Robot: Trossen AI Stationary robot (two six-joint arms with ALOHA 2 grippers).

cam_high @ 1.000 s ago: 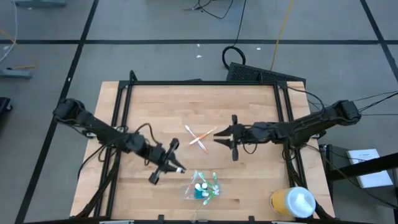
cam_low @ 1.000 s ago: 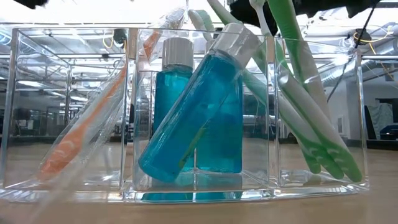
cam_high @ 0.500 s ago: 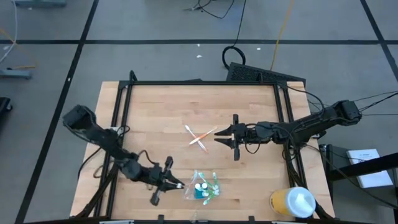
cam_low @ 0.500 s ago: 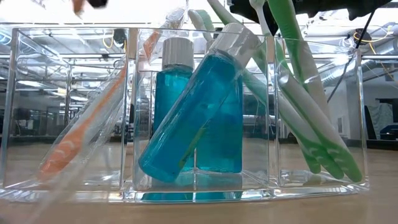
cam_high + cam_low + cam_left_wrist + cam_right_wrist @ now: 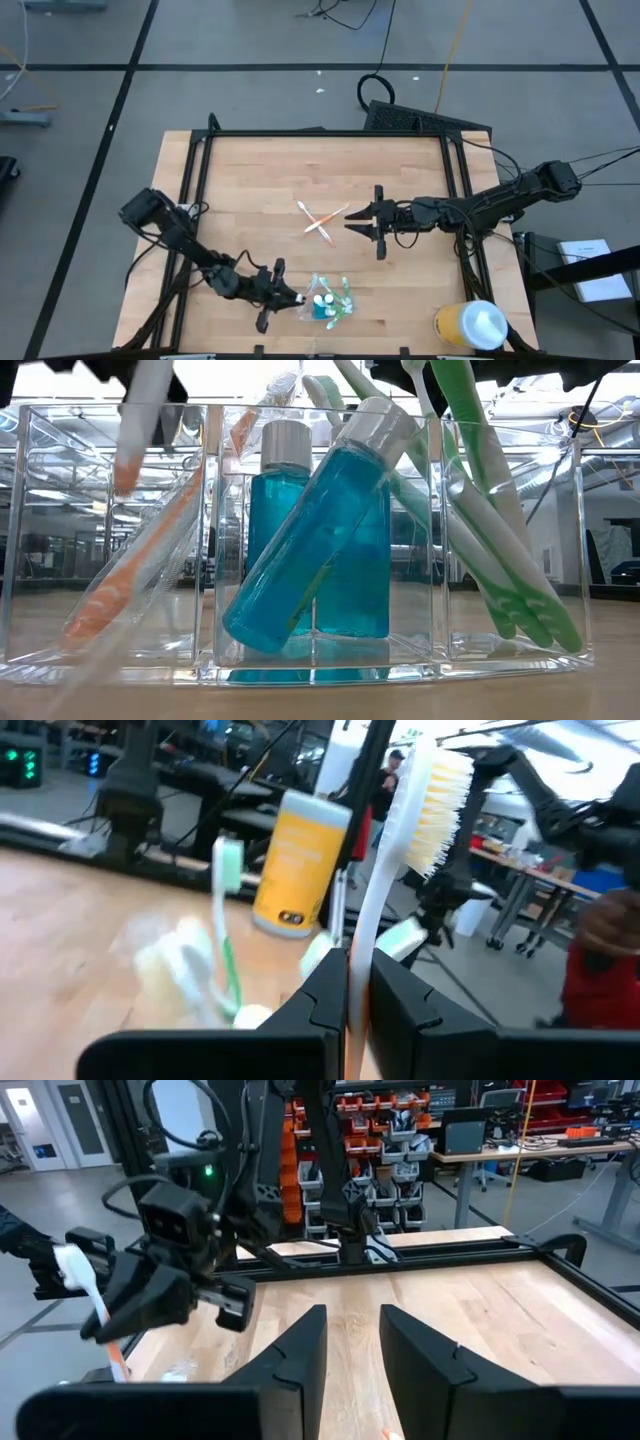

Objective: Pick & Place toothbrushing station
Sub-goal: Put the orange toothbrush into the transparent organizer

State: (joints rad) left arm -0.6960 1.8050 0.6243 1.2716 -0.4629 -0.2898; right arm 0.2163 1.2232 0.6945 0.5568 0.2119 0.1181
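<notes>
1. Toothbrushing station (image 5: pixel 323 301) located at lower centre of the high view, near the table's front edge. Clear, three-compartment holder (image 5: pixel 320 650) fills the low view.
2. Contents noted in the low view: orange toothbrush (image 5: pixel 140 565) leaning in the left compartment, two blue bottles (image 5: pixel 315 545) in the middle, green toothbrushes (image 5: pixel 510 530) in the right.
3. Left gripper (image 5: pixel 275 296) positioned just left of the station in the high view. Fingers clenched on the handle of a white toothbrush (image 5: pixel 395 870), bristles uppermost in the left wrist view. Orange tip of that handle (image 5: pixel 128 465) seen hanging over the left compartment at upper left of the low view.
4. Right gripper (image 5: pixel 362 221) waiting at centre of the high view, beside crossed loose toothbrushes (image 5: pixel 322 221) on the wood. Fingers (image 5: pixel 300 1350) released, apart, holding nothing.
5. Yellow cup with white lid (image 5: pixel 471 325) at lower right of the high view, well apart from the station.
6. Step in hand judged as lowering the held brush into the left compartment.
7. Recommended: keep the handle near vertical, centre the tip between the compartment walls, clear the leaning orange brush, descend slowly.
8. Release only once the tip sits well inside; light holder likely to slide or tip if a wall is struck.
</notes>
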